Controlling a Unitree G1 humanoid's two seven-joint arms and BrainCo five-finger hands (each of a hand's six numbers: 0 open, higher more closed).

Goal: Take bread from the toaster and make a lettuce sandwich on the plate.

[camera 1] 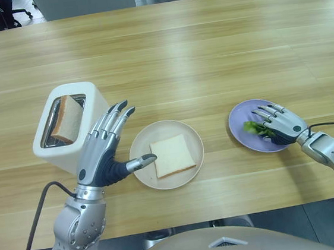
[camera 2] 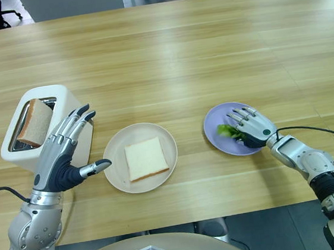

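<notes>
Right hand (camera 1: 280, 122) is laid over the lettuce (camera 1: 253, 129) on the purple plate (camera 1: 238, 117); whether it is gripped cannot be told. Left hand (camera 1: 106, 148) is held spread, holding nothing, between toaster (camera 1: 95, 99) and cream plate (camera 1: 189, 136). Lettuce pickup is judged the current step; next it must be carried onto the bread slice (camera 1: 172, 155) on the cream plate. A second slice (camera 1: 67, 119) is seated in the toaster.
</notes>
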